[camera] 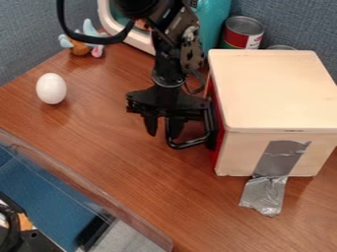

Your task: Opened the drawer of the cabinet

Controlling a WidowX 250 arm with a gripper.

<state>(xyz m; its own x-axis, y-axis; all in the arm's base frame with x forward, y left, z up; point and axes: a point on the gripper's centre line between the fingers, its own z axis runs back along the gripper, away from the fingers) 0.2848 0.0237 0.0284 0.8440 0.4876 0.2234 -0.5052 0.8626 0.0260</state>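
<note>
Bench [99, 142]: brown wood grain, blue-grey partitions [289, 19] behind
Cabinet [276, 93]: pale wood, at right, red drawer front [219, 142] facing left
Tool [164, 137]: just left of cabinet, fingers spread, at black handle [191, 143]
Egg [51, 88]: white, at left

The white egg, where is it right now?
In the camera view, the smooth white egg is near the left edge, on the brown wooden table, just below the little blue, orange and pink toy and left of the black gripper.

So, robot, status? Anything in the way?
Gripper at handle, jaws apart. Drawer looks shut. Egg stands apart, likely no obstacle.
</note>
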